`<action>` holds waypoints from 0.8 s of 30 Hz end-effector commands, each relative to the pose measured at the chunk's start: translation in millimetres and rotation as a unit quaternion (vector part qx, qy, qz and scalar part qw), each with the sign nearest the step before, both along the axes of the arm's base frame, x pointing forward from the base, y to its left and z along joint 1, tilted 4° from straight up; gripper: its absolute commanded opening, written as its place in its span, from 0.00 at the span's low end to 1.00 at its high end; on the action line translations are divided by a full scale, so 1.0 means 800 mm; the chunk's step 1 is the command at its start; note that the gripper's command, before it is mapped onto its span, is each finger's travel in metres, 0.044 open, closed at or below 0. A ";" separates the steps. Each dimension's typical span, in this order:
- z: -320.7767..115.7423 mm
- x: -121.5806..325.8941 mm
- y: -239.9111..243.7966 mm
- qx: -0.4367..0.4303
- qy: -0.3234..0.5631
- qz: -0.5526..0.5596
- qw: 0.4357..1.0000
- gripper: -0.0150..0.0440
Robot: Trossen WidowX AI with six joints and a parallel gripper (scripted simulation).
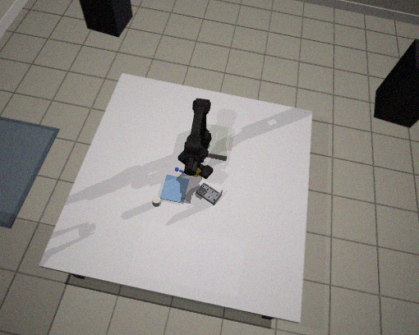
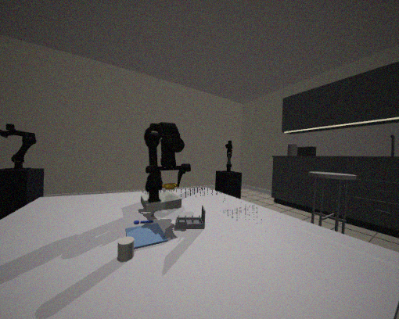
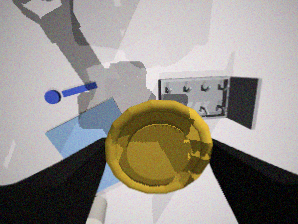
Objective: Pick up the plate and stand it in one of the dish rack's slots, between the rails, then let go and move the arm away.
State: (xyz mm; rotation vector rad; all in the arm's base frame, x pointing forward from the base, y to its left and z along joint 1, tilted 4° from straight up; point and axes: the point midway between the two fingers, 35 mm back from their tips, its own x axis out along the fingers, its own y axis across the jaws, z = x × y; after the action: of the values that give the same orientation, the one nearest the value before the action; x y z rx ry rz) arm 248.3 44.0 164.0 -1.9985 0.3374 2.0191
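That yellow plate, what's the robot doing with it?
The arm's claw is shut on the yellow plate and holds it in the air above the table. The plate lies flat, not upright. The grey rack sits on the table just ahead, with nothing in its slots. A blue mat, a blue spoon and a small cup are nearby. The plate has yet to go into the rack.
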 end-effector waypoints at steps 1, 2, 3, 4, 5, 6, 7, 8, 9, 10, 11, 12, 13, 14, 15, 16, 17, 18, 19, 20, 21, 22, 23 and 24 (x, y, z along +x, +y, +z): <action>-0.025 -0.002 0.002 0.043 0.035 -0.031 0.998 0.25; -0.030 -0.002 0.003 0.055 0.042 -0.039 0.997 0.25; -0.034 -0.002 0.003 0.066 0.048 -0.047 0.996 0.25; -0.039 -0.002 0.004 0.077 0.055 -0.055 0.994 0.25; -0.043 -0.003 0.005 0.089 0.061 -0.064 0.992 0.25; -0.047 -0.003 0.005 0.100 0.067 -0.072 0.990 0.25; -0.051 -0.003 0.006 0.112 0.073 -0.080 0.988 0.25; -0.055 -0.004 0.007 0.123 0.079 -0.089 0.985 0.25; -0.059 -0.004 0.007 0.135 0.084 -0.097 0.983 0.25; -0.063 -0.004 0.008 0.146 0.090 -0.106 0.979 0.25; -0.066 -0.004 0.008 0.158 0.095 -0.114 0.976 0.25; -0.070 -0.005 0.009 0.169 0.100 -0.123 0.973 0.25; -0.073 -0.005 0.009 0.180 0.105 -0.132 0.969 0.25; -0.076 -0.005 0.009 0.191 0.110 -0.140 0.965 0.25; -0.079 -0.005 0.010 0.203 0.114 -0.149 0.961 0.25; -0.082 -0.005 0.010 0.214 0.119 -0.158 0.957 0.25; -0.085 -0.005 0.010 0.225 0.123 -0.167 0.952 0.25; -0.088 -0.005 0.010 0.237 0.127 -0.176 0.947 0.25; -0.090 -0.005 0.010 0.248 0.131 -0.184 0.942 0.25; -0.093 -0.005 0.011 0.259 0.135 -0.193 0.937 0.25; -0.095 -0.005 0.011 0.270 0.139 -0.202 0.931 0.25; -0.098 -0.006 0.011 0.282 0.142 -0.211 0.925 0.25; -0.100 -0.006 0.011 0.293 0.146 -0.220 0.919 0.25; -0.102 -0.006 0.011 0.304 0.149 -0.228 0.913 0.25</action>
State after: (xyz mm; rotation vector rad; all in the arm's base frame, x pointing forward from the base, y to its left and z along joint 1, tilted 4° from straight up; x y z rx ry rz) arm 245.1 52.6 91.0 -1.2307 0.1891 1.8614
